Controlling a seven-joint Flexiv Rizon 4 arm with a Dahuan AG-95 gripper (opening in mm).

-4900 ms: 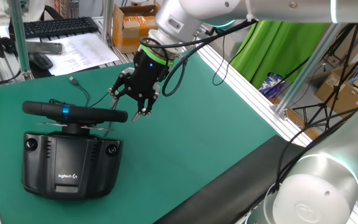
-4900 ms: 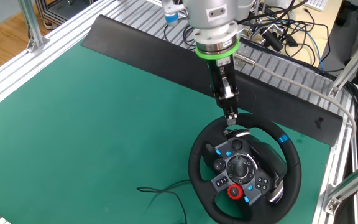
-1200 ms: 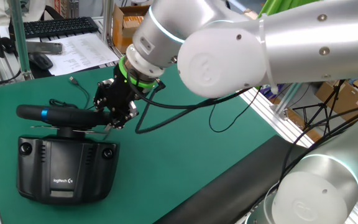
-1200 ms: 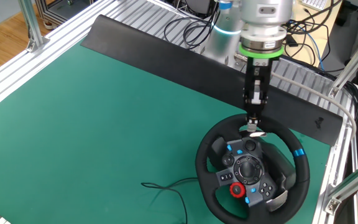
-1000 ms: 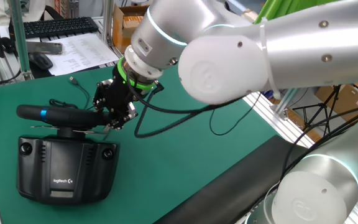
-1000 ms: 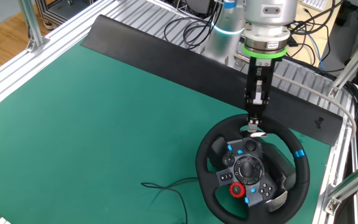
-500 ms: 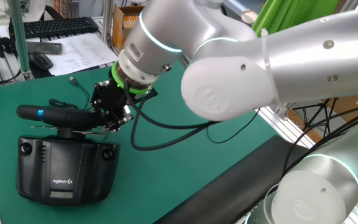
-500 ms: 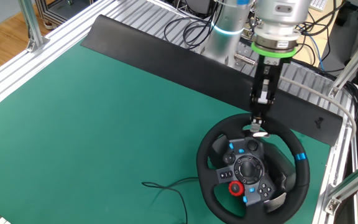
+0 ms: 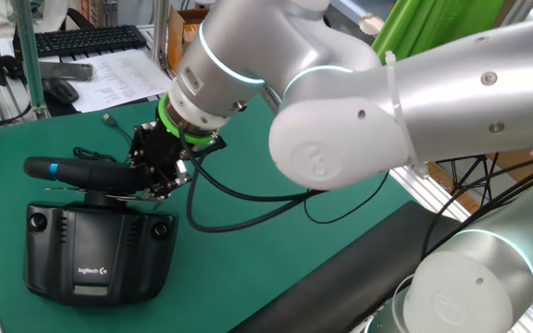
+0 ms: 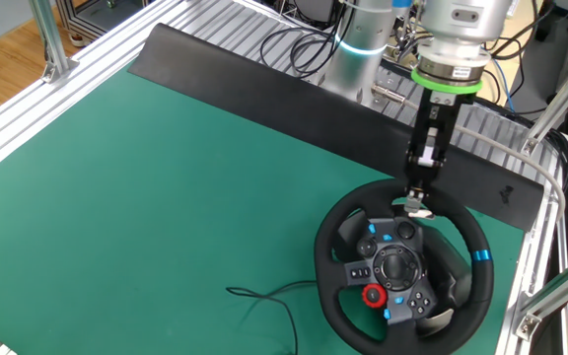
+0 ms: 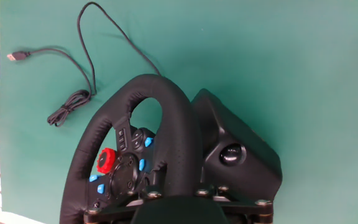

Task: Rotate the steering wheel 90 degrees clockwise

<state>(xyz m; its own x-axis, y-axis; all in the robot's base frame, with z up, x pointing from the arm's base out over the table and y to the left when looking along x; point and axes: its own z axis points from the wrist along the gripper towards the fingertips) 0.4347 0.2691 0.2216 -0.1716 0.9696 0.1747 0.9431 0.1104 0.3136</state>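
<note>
The steering wheel (image 9: 86, 171) shows edge-on as a black padded bar with a blue stripe, joined to its black Logitech base (image 9: 95, 254). In the other fixed view the whole rim (image 10: 341, 219) shows, with the blue stripe at its right side and a red dial on the hub. My gripper (image 9: 160, 176) is shut on the far part of the rim, and it shows in the other fixed view (image 10: 416, 204) too. In the hand view the rim (image 11: 173, 137) runs down between my fingers, with the gripper (image 11: 174, 198) at the bottom edge and the base (image 11: 241, 155) to the right.
The wheel's loose USB cable (image 11: 73, 81) lies on the green mat beside it (image 10: 274, 296). A keyboard (image 9: 81, 40), a mouse (image 9: 60, 90) and papers (image 9: 123, 74) lie beyond the mat. Aluminium rails (image 10: 521, 148) and a black strip (image 10: 264, 79) border the mat.
My gripper has slid along with the rim in its grip. The blue stripe has moved a little further clockwise round the wheel. The base has shifted a little.
</note>
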